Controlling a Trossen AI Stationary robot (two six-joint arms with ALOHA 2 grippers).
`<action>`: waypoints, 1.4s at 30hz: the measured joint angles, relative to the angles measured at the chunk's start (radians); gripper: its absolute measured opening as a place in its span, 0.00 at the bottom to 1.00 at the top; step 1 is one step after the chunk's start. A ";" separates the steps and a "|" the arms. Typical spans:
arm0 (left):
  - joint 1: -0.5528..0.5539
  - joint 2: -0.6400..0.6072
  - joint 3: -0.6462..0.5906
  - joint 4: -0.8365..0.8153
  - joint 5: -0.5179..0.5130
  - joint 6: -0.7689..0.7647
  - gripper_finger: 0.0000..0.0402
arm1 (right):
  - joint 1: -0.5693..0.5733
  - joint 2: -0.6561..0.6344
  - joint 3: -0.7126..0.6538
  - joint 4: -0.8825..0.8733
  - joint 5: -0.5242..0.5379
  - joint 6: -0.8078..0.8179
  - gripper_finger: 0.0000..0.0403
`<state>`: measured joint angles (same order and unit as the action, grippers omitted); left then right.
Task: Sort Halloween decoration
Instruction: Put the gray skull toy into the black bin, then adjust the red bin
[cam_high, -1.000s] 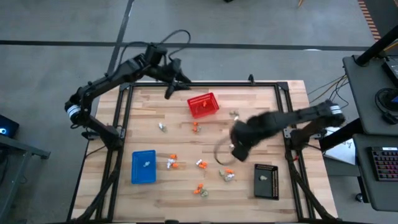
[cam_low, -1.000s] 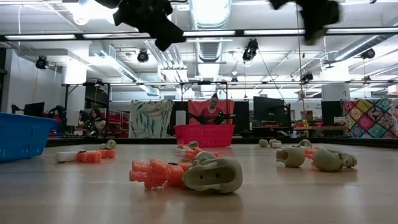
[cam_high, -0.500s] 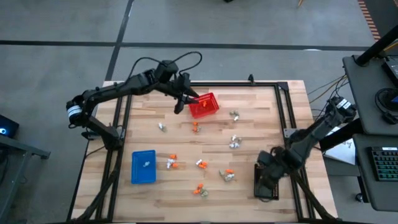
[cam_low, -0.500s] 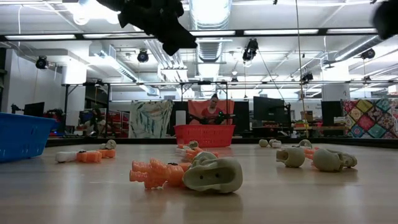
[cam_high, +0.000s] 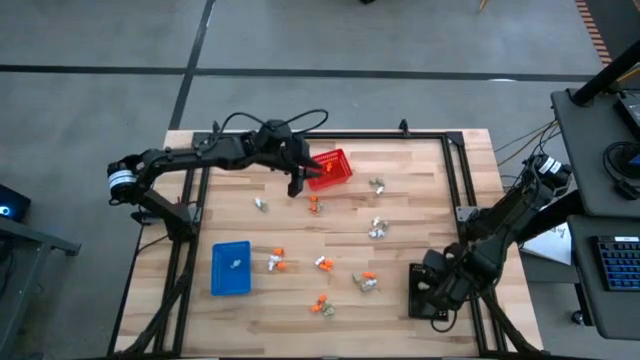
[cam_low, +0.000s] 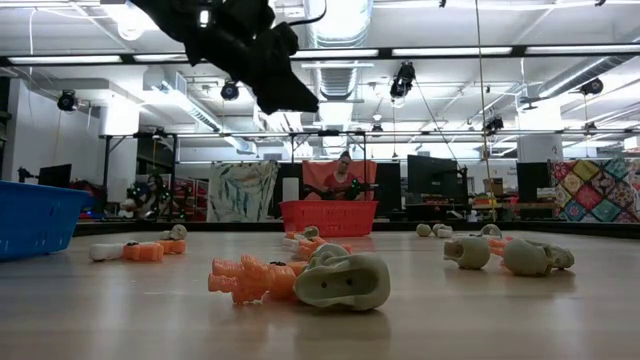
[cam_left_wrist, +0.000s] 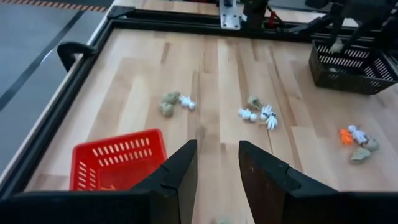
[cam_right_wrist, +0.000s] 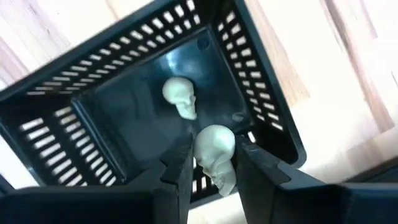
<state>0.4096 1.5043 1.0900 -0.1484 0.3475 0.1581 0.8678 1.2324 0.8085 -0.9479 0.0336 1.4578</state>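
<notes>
Right hand (cam_right_wrist: 211, 163) gripped a pale skull (cam_right_wrist: 215, 152) just over black tray (cam_right_wrist: 261, 93), w/ another skull (cam_right_wrist: 180, 96) inside below it. Left hand (cam_left_wrist: 214, 168) hung unclenched, holding nothing, beside red basket (cam_left_wrist: 121, 158).

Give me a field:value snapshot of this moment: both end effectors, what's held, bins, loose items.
left end effector: open, empty, over the table beside the red basket
right end effector: shut on a pale skull, above the black tray
black tray contents: one pale skull lying inside
blue tray: one small pale trinket inside
red basket contents: something orange, too small to tell
loose trinkets: orange, white and beige pieces scattered on the table
</notes>
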 joint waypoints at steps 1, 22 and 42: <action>0.000 0.000 -0.004 0.001 0.000 -0.002 0.25 | -0.002 0.000 -0.001 0.000 0.002 0.001 0.25; -0.007 0.010 -0.012 0.074 -0.085 0.065 0.16 | -0.061 -0.008 0.043 -0.004 0.107 -0.040 0.44; -0.055 0.418 0.178 -0.072 -0.165 0.088 0.00 | -0.146 -0.008 0.048 -0.006 0.108 -0.149 0.41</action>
<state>0.3545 1.9219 1.2680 -0.2203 0.1823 0.2459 0.7216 1.2243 0.8570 -0.9535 0.1418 1.3087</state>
